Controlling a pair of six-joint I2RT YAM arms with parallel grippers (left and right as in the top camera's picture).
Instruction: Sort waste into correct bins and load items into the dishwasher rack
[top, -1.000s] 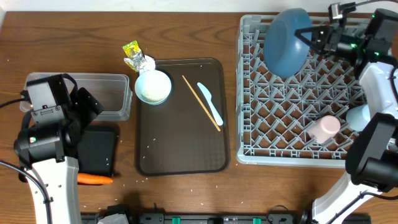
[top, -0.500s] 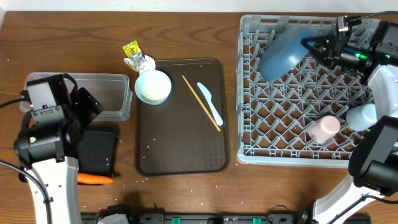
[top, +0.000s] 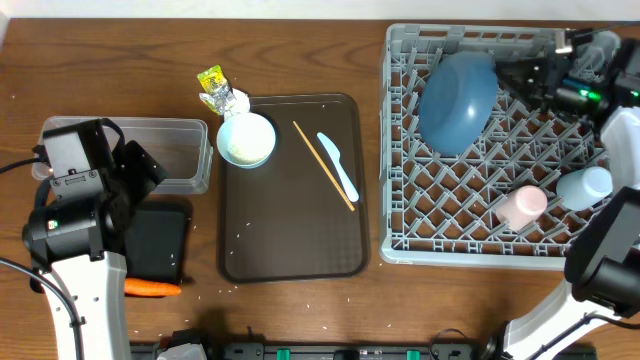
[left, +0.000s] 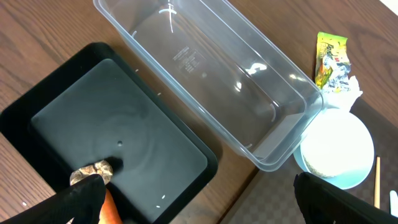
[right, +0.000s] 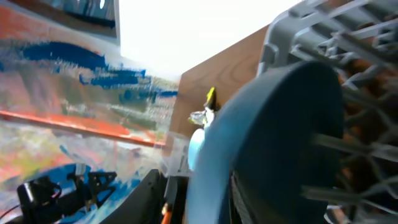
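While it leans, large round blue plate: tilted on pegs, far left of square grey plastic rack.
Right hand: part open at its rim.
Advice: seat between pegs before moving away.

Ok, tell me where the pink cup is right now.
In the overhead view the pink cup lies in the dishwasher rack, toward its right side near the robot's edge, just left of the light-blue cup.

A brown wood-grain table lies evenly lit.
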